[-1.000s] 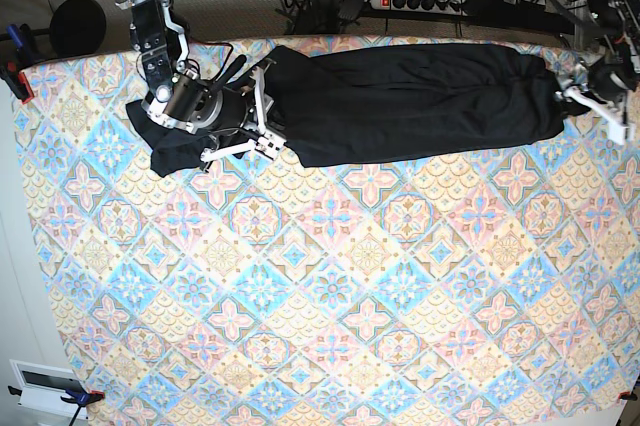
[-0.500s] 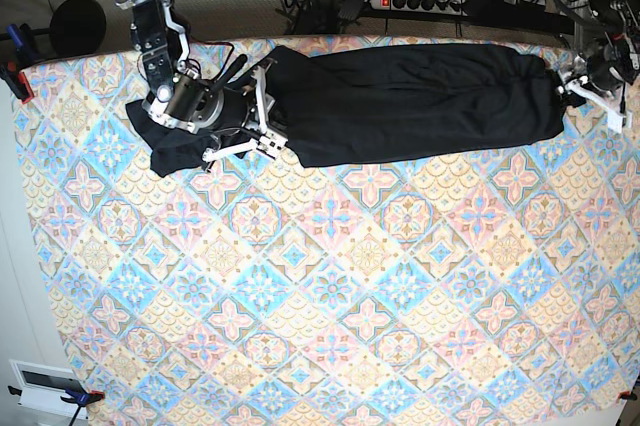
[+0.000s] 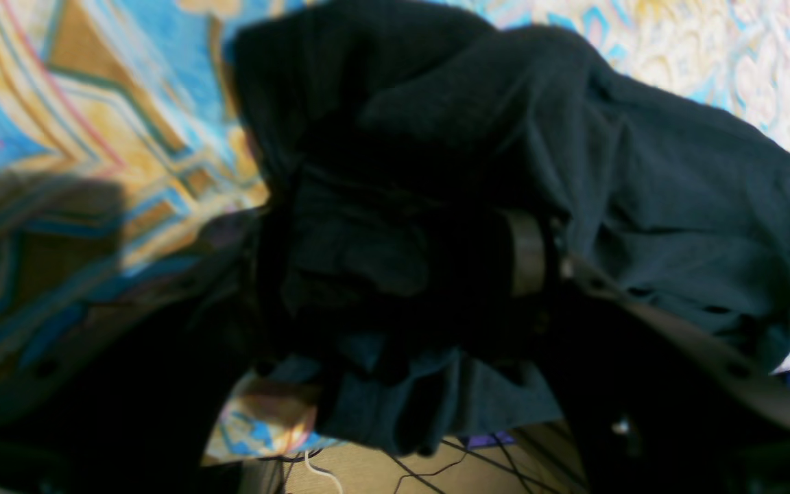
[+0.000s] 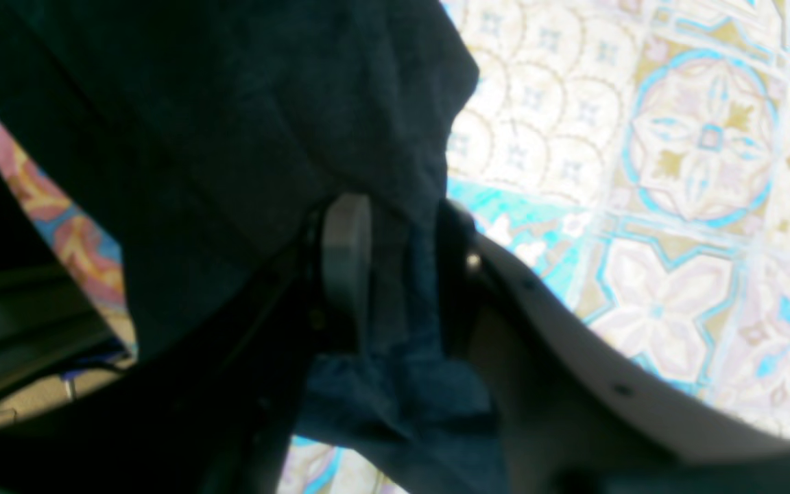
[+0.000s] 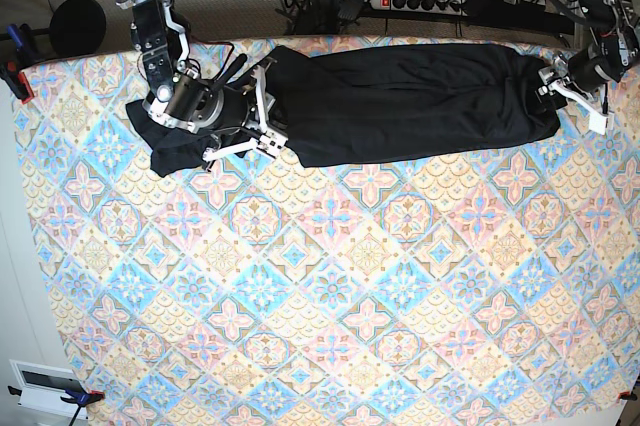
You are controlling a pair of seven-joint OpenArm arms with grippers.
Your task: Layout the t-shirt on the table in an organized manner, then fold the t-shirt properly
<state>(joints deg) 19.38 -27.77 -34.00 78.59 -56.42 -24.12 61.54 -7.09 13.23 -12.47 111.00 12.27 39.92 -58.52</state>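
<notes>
The near and middle stretches of the counter [image 5: 330,286] in the base view show only the diamond-tile cloth. Along the far edge, across the upper part of the frame, the t-shirt [image 5: 410,101] lies stretched in a long black band from upper left to upper right.

At its left end the right hand [image 5: 262,114] sits on top of the cloth, with a bunched dark fold spreading out to the left under the arm. The right wrist view shows a fold of the t-shirt [image 4: 395,329] lying loose between the part-open fingers [image 4: 345,240], so this hand is not gripping the fabric.

At the upper right the left hand [image 5: 562,84] meets the shirt's end at the counter's far corner. In the left wrist view black fabric [image 3: 642,178] bunches around one finger [image 3: 527,252], with the jaws part open around the wad of cloth.
</notes>
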